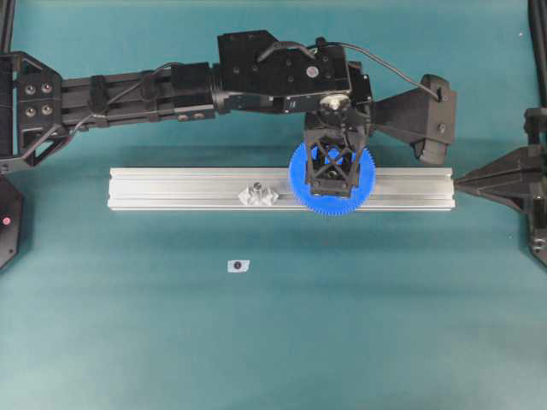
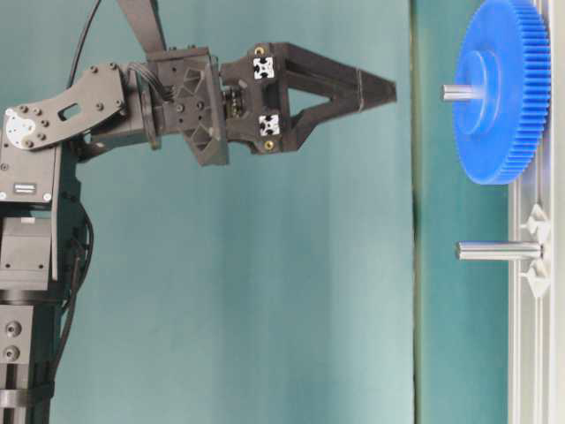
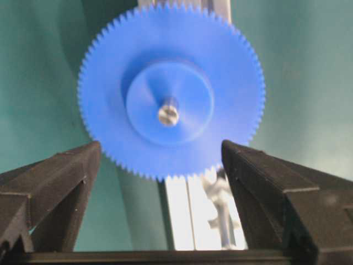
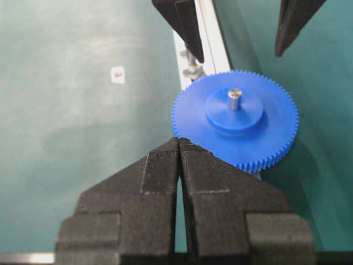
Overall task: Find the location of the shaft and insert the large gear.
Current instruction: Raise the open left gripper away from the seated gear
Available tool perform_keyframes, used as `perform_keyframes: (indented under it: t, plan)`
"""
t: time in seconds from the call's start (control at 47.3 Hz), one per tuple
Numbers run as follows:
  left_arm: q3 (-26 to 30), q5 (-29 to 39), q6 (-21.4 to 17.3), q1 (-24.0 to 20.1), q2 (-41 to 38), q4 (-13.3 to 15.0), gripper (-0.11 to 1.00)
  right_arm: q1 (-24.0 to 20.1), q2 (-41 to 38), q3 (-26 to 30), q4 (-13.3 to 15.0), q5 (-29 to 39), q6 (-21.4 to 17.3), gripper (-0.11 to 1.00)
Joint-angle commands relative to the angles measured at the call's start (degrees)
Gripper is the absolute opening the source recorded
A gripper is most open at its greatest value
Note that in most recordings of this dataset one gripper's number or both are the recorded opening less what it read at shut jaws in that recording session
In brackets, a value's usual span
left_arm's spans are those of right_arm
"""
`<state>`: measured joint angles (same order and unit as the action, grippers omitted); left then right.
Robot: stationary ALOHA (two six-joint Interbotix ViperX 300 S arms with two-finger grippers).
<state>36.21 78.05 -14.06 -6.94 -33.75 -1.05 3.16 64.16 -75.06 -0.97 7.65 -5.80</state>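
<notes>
Left gripper [image 3: 162,165] hangs directly above the large gear [image 3: 171,91], jaws spread wide and clear of the rim on both sides, nothing between them. In its wrist view the two fingers [image 3: 52,182] frame the blue disc from either flank without touching the teeth.

Gear lies flat on the aluminium rail [image 1: 179,188], hub up, with the shaft [image 3: 168,114] poking through the centre hole. Table-level view shows the pale pin tip standing proud of the hub; whether the disc is seated fully down against the rail is hard to judge from that angle. Shaft axis runs upright, in line with the left gripper's approach from above.

Farther along the rail stands a second pin [image 2: 494,251] with clear mounts, bare. A small white tag [image 1: 238,266] sits on the green mat, well apart.

Right gripper [image 4: 179,165] waits beside the rail's end, jaws pressed together, empty, and farther from the gear than the left. Insertion looks done; the left arm's next move is likely a straight lift away.
</notes>
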Motion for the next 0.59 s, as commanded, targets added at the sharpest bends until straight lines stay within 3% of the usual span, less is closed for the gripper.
perform_keyframes:
  t: [0.0,0.571]
  plan:
    - [2.1,0.6,0.3,0.3,2.6,-0.1,0.90,0.1,-0.4,1.0,-0.1,-0.3,-0.6,0.01]
    - [8.5,5.4,0.7,0.3,0.4,-0.1,0.90,0.0,0.1,0.9,-0.1,-0.3,-2.4,0.01]
